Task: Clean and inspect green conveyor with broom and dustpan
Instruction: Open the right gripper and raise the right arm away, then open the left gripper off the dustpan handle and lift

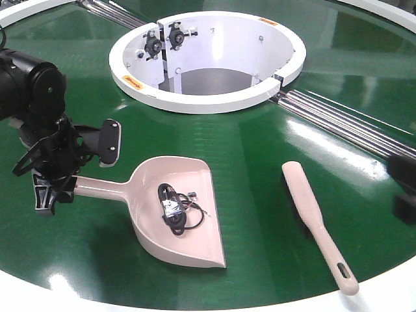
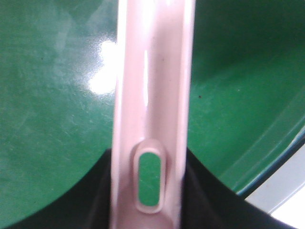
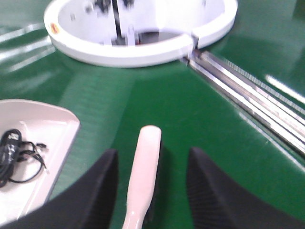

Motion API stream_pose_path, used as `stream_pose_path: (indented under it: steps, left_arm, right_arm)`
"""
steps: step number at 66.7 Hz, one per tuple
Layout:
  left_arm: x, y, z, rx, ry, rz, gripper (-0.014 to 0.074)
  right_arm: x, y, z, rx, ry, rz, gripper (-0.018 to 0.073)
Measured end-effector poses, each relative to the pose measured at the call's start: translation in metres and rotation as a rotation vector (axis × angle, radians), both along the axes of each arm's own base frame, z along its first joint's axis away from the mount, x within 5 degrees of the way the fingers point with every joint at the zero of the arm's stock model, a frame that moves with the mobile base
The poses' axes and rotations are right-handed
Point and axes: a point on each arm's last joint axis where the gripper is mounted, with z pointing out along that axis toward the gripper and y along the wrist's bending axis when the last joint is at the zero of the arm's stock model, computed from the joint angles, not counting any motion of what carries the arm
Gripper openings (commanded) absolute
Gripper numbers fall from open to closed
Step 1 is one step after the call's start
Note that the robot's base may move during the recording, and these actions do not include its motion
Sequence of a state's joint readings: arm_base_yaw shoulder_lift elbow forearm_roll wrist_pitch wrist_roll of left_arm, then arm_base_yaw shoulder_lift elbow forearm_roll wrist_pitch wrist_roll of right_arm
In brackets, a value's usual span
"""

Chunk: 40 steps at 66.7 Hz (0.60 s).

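Left hand point(image 1: 71, 172) sat at dustpan point(image 1: 195, 182) handle end, fingers either side of it. Clamped or merely flanking: could not tell. Right hand point(image 3: 152, 152) was spread, well above conveyor, off to the right of broom point(image 3: 143, 162), no contact. Both tools lay flat on conveyor point(image 1: 260, 188), well apart. Dark tangled debris point(image 1: 174, 209) already lay inside dustpan; visible conveyor looked clean. Judged sweeping largely done. Left to do: lift tools, empty dustpan, inspect rest of conveyor.
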State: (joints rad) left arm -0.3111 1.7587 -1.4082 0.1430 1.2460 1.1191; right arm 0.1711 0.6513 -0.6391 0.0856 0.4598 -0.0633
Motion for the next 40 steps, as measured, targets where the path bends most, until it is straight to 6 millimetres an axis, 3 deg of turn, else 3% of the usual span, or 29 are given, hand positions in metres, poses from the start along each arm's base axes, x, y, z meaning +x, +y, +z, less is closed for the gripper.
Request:
stream_pose_path:
  steps: [9, 17, 40]
  left_arm:
    - [0.000, 0.000, 0.000, 0.000, 0.000, 0.000, -0.0007]
    - [0.000, 0.000, 0.000, 0.000, 0.000, 0.000, -0.0007]
    - [0.000, 0.000, 0.000, 0.000, 0.000, 0.000, -0.0007]
  right_arm:
    - [-0.043, -0.008, -0.009, 0.014, -0.141, 0.001, -0.0014]
    - [-0.064, -0.011, -0.017, 0.024, -0.209, 0.001, -0.0008]
    - [-0.072, -0.012, -0.023, 0.017, -0.187, 0.006, -0.0008]
